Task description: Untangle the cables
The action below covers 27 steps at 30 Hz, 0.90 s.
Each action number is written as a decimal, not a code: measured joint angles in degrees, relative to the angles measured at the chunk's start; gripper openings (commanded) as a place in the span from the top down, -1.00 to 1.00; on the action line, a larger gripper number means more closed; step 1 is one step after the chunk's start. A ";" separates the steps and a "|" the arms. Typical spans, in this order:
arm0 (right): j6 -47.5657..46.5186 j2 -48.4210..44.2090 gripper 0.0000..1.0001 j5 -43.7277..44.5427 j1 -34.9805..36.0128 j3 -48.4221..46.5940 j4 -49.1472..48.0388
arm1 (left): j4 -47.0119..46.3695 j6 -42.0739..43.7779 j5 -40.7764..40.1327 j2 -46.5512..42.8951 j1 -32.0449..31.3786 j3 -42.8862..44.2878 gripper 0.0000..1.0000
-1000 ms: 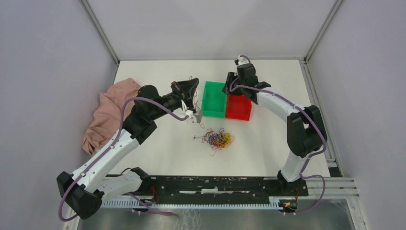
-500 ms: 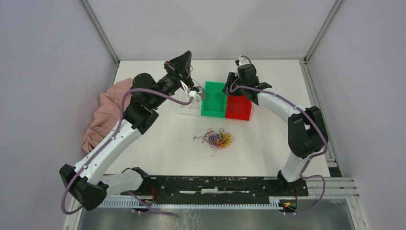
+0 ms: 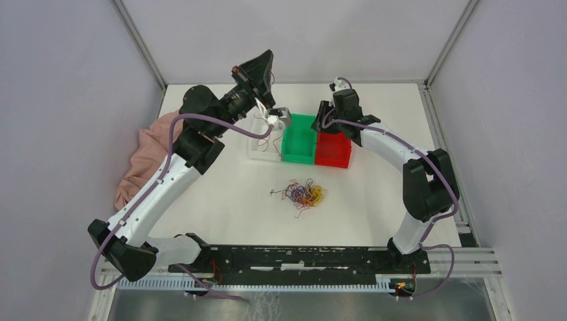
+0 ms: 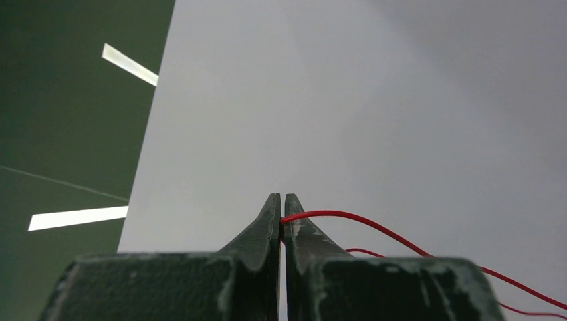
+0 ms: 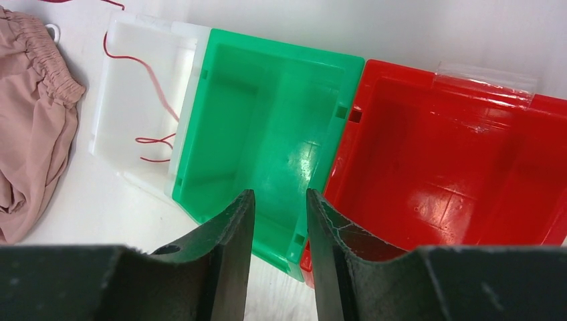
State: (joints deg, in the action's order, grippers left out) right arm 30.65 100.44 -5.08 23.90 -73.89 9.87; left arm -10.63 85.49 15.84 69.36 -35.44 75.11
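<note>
The cables [image 3: 305,194] lie as a small clump of red, yellow and purple wires on the white table, in front of the bins. My left gripper [image 3: 273,120] is raised above the white bin [image 3: 254,152] and is shut on one red wire [image 3: 270,137], which hangs down into that bin. In the left wrist view the closed jaws [image 4: 281,198] pinch the red wire [image 4: 348,217], which trails off to the right. My right gripper [image 5: 279,194] is open and empty, hovering over the green bin [image 5: 267,127]; it also shows in the top view [image 3: 322,119].
The white, green [image 3: 299,139] and red [image 3: 333,150] bins stand side by side at the back middle. The red bin [image 5: 455,154] is empty. A red wire [image 5: 157,80] curls in the white bin [image 5: 134,67]. A pink cloth [image 3: 150,157] lies at the left.
My left gripper has lifted higher above the white bin, carrying the red wire. The right arm has not moved.
</note>
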 measured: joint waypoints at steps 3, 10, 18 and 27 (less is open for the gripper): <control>0.00 -0.15 0.20 -0.02 -0.02 0.02 0.02 | -0.52 -0.13 -0.83 2.05 0.00 5.11 0.94; 0.09 -0.44 0.21 -0.17 -0.02 0.04 0.02 | -1.46 0.39 -0.90 1.33 -0.02 6.91 0.94; 0.15 -0.44 0.21 -0.37 -0.04 0.04 0.04 | -0.50 6.47 -3.98 5.03 -0.02 12.48 0.94; 0.15 -0.46 0.21 -0.46 -0.31 0.44 -0.02 | 8.26 11.89 -15.56 10.10 4.55 21.09 0.94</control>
State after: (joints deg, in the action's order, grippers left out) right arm 30.81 99.98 -5.54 23.59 -73.45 9.85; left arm -2.37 97.38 0.27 79.46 -30.89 96.20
